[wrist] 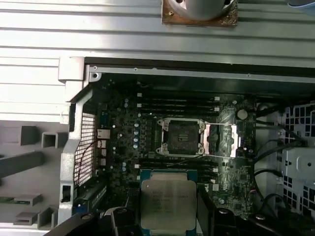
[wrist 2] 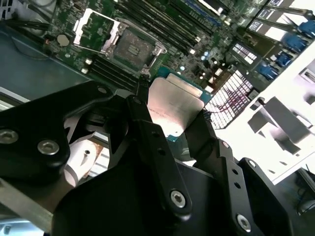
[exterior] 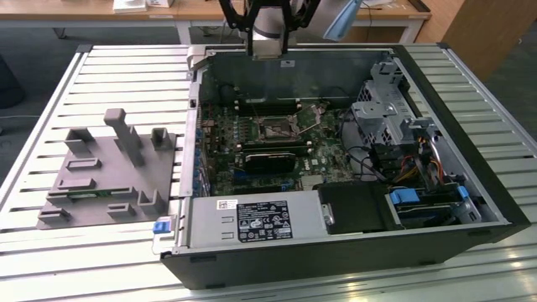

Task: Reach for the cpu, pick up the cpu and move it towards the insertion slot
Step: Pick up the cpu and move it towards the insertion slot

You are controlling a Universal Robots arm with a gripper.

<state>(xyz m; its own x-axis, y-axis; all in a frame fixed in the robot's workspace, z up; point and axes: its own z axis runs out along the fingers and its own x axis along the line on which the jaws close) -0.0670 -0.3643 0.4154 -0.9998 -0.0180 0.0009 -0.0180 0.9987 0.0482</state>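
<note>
Above the open black computer case (exterior: 470,207), the arm's black gripper (wrist 2: 172,123) hangs with the small flat square cpu, shiny silver top and pale green rim (wrist: 168,204), clamped between its fingers (wrist 2: 147,142). Jaws closed to chip width, one finger on each opposite edge, so the metal top stays bare and the chip sits flat, probably to keep it level for seating. In both wrist views the cpu is off any surface, held up over the green motherboard (wrist: 123,128). The insertion slot, a small dark square socket in a silver metal frame (wrist: 179,137), lies near the chip but apart from it; its load plate (wrist: 221,140) is flipped open beside it, leaving the socket exposed to receive the chip. In the exterior view the slot (exterior: 277,129) sits mid-board, the arm at the case's far wall. Grey plastic fixture blocks (exterior: 109,170) sit on the slatted metal table (exterior: 50,251) at the exterior view's left, well apart from the gripper. Pickup looks done; chip not yet over the socket.
</note>
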